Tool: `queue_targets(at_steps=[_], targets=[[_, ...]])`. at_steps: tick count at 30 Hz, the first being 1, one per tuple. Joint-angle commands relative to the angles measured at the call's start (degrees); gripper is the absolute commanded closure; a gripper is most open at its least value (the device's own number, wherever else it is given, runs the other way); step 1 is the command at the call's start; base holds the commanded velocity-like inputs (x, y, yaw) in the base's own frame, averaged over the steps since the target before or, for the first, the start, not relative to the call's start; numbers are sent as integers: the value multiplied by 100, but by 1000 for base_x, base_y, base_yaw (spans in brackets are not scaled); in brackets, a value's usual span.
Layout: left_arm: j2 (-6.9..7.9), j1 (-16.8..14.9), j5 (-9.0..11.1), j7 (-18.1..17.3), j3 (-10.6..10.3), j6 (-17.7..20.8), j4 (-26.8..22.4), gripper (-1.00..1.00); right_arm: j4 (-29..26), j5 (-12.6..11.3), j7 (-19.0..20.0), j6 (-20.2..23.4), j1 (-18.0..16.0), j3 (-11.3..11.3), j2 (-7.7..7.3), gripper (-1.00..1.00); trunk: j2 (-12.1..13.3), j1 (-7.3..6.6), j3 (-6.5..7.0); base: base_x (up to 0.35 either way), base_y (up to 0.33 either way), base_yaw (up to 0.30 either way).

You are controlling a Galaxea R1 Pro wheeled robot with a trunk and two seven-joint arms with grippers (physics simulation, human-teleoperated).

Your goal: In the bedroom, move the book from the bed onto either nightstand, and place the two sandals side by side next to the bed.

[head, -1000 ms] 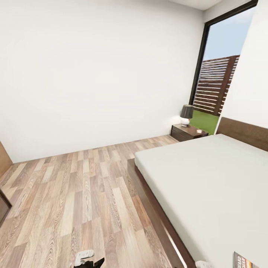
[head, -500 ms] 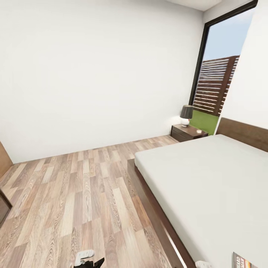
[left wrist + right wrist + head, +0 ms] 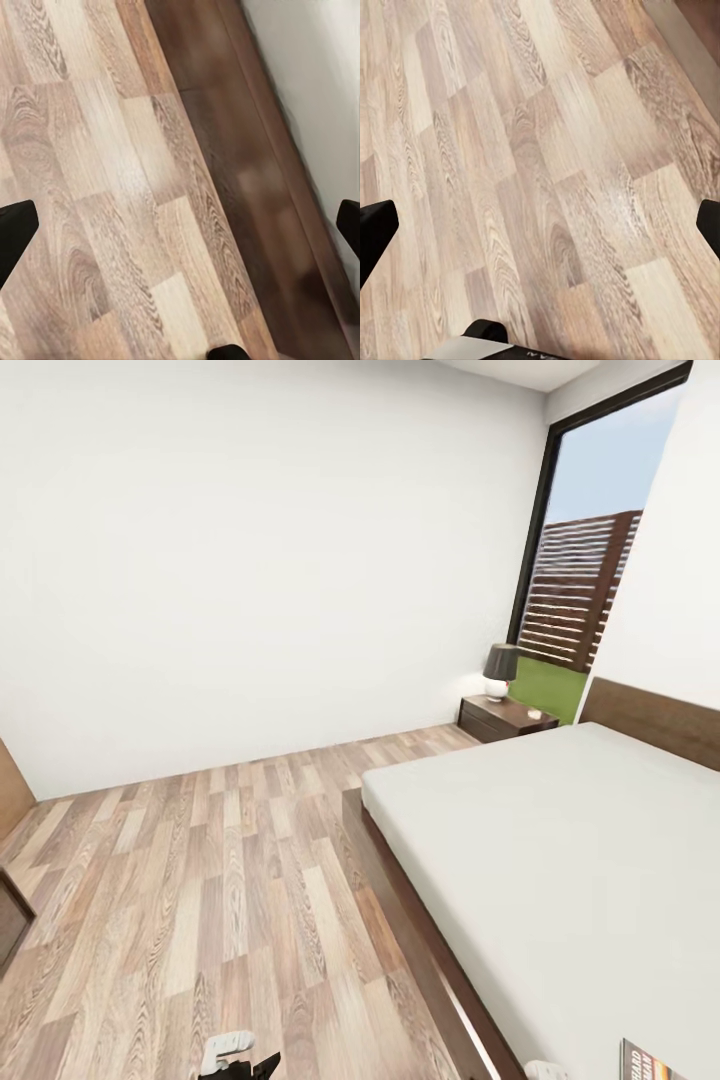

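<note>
The bed (image 3: pixel 560 840) has a dark brown frame and a pale mattress, and takes up the right of the head view. The corner of the book (image 3: pixel 642 1061), dark with an orange band, peeks in on the mattress at the bottom right edge. The nightstand (image 3: pixel 507 717) stands far off beside the headboard, under the window. The sandals are out of view. My left gripper (image 3: pixel 180 229) is open above the floor beside the bed frame (image 3: pixel 247 172). My right gripper (image 3: pixel 540 225) is open over bare floorboards.
A dark-shaded lamp (image 3: pixel 500 668) and a small white object sit on the nightstand. A tall window (image 3: pixel 590 590) is behind it. A dark cabinet corner (image 3: pixel 10 920) juts in at the left edge. Wooden floor (image 3: pixel 220 880) stretches between the bed and the white wall.
The head view has shifted slightly, so the book's corner sits a little lower at the picture's edge. Nothing in the room has moved.
</note>
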Motion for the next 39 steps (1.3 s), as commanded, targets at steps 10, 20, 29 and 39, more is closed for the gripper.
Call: queue_targets(at_steps=[10, 20, 29, 39], targets=[[1, -5, -11, -27, 43, -7, 7, -100, 7, 24, 16, -25, -2, -23, -1, -100, 397, -219, 172, 0, 0, 0], [1, -5, -11, -25, 43, -7, 8, -100, 8, 24, 15, -25, -2, -23, -1, -100, 798, -439, 352, 0, 0, 0], [1, -5, -11, -25, 43, -7, 7, -100, 8, 24, 18, -25, -2, -23, -1, -100, 1159, -637, 513, 0, 0, 0], [1, -5, -11, -26, 43, -7, 8, -100, 9, 24, 21, -25, -3, -23, -1, -100, 1560, -856, 693, 0, 0, 0]])
